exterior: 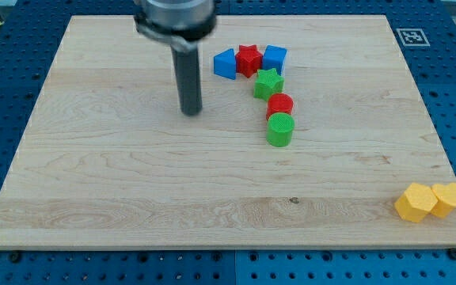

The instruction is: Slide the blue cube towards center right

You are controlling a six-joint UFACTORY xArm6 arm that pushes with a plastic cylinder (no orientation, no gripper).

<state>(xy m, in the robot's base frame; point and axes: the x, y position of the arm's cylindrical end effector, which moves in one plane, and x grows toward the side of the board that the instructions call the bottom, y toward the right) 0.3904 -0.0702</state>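
Note:
The blue cube (275,57) sits near the view's top centre, touching a red star (248,59) on its left. A second blue block (225,63), wedge-like in shape, lies left of the star. Below them run a green star (268,83), a red cylinder (280,104) and a green cylinder (279,130) in a line. My tip (191,112) rests on the wooden board (117,182), about 100 px to the view's left of the blue cube and lower, touching no block.
Two yellow blocks, a hexagon (414,203) and a heart (448,198), lie at the board's bottom right corner. A fiducial marker (408,36) is at the top right corner. Blue pegboard surrounds the board.

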